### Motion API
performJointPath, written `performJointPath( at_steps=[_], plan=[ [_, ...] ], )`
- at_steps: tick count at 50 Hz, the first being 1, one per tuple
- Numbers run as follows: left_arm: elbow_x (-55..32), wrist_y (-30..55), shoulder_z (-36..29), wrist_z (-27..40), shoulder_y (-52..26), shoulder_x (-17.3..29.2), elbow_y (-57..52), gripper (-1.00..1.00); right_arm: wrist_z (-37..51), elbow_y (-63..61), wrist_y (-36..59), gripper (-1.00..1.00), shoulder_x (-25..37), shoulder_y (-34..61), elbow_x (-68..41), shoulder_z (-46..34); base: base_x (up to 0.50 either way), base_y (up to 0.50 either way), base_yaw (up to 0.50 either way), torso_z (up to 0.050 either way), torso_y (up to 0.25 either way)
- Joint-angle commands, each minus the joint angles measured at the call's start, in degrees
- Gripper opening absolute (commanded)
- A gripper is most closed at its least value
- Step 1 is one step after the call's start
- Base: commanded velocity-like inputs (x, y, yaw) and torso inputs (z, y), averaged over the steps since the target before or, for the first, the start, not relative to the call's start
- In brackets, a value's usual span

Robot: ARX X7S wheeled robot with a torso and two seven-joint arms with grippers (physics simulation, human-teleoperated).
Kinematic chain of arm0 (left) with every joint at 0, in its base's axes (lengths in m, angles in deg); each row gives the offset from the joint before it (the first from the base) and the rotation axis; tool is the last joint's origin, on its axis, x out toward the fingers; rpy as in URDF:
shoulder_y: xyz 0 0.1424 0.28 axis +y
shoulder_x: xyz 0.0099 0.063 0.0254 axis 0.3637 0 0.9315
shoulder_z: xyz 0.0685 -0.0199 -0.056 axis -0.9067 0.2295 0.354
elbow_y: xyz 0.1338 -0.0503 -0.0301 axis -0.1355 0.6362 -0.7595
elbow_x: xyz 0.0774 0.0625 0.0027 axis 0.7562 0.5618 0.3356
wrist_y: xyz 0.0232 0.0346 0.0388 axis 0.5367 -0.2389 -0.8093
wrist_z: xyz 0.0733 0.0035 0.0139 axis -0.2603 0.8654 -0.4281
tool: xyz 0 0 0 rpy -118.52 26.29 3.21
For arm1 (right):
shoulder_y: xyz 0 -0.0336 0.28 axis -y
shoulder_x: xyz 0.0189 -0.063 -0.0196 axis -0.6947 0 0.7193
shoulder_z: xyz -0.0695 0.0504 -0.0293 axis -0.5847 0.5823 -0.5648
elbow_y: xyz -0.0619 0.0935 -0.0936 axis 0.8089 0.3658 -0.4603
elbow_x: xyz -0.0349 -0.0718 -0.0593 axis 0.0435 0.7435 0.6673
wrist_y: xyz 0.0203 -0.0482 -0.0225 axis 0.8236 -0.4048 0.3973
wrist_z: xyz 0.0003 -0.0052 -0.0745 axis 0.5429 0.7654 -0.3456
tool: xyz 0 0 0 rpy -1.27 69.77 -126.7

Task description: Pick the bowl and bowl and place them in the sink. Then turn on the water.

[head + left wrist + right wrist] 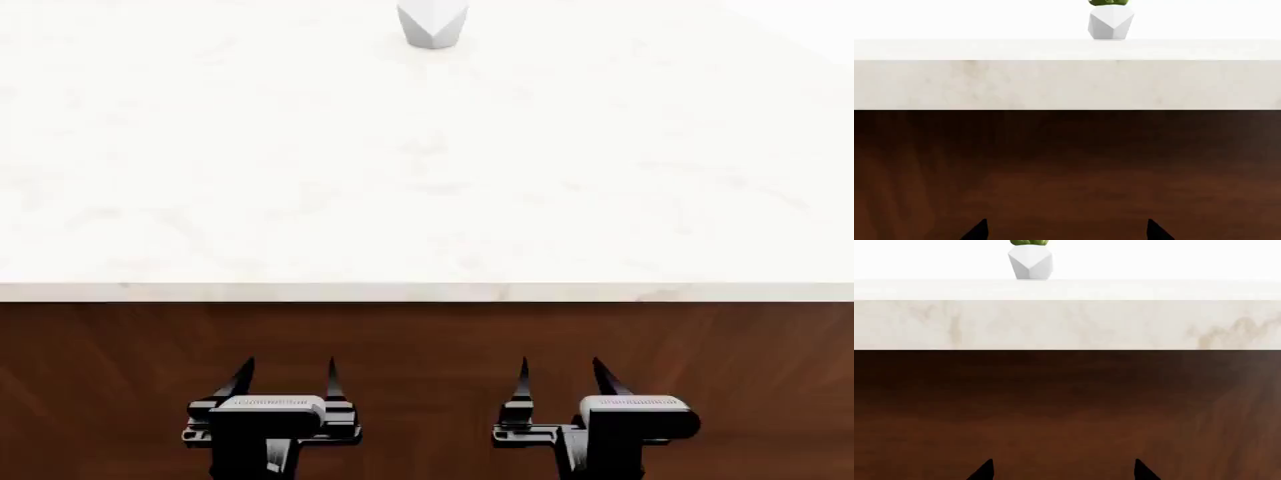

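My left gripper and right gripper wait low at the frame's bottom, jaws spread and empty, below the table edge, since no bowl or sink shows, only a potted plant top centre.

White marble-look bench with faint grey veining, spanning the full width of the head view. Thick pale front edge, streaked tan and grey in both wrist views, over a dark brown wood-grain front panel. Directly on the top, far back and near the middle: one small faceted white pot, upright, holding a green plant seen only in the wrist views and cut off at the frame edge there
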Motion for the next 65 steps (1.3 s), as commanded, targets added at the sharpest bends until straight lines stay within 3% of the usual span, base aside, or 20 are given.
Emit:
performJointPath(
  at_steps=[1,10,19,30,38,47,55,58,65],
  plan=[
    [-1.0,0.8,-0.9,1.1,-0.1,0.9,0.1,1.0,1.1,0.0,0.0,1.0,0.9,0.1,-1.0,-1.2,0.0,0.0,0.0,0.0,0.0],
    [-4.0,2.0,-2.7,1.1,0.5,2.8,-2.0,1.0,2.8,0.0,-0.2,1.0,2.2,0.2,-3.3,-3.2,0.0,0.0,0.0,0.002,0.0],
    [-4.9,3.0,-4.1,1.7,1.1,3.8,-5.9,1.0,4.1,-3.4,1.4,1.0,3.2,-0.1,-4.4,-4.7,0.0,0.0,0.0,0.05,0.0],
    [-8.1,13.8,-4.2,1.5,0.5,6.7,-22.2,1.0,6.7,-20.8,11.6,1.0,5.3,0.3,-6.2,-4.0,0.0,0.0,0.0,0.05,0.0],
    [-11.3,22.3,-2.7,2.2,-4.0,8.6,-31.2,1.0,8.3,-24.7,18.9,1.0,6.2,6.7,-6.8,-4.0,0.0,0.0,0.0,0.05,0.0],
    [-19.4,45.3,2.1,5.0,-23.5,10.5,-36.9,1.0,8.8,-26.3,32.1,1.0,8.3,22.0,-8.8,-2.8,0.0,0.0,0.0,0.05,0.0],
    [-25.2,57.8,4.7,3.8,-45.8,10.3,-23.7,1.0,8.5,-21.3,44.3,1.0,11.4,40.5,-9.6,-2.1,0.0,0.0,0.0,0.042,0.0],
    [-25.2,58.4,3.9,2.5,-53.3,10.6,-15.6,1.0,7.2,-17.1,46.8,1.0,13.6,48.0,-8.8,-3.5,0.0,0.0,0.0,0.0,0.0],
    [-19.4,49.8,-1.4,-0.2,-66.6,11.9,4.8,1.0,3.7,-1.4,44.9,1.0,16.4,61.5,-6.8,-7.2,0.0,0.0,0.0,0.0,0.0]
  ],
)
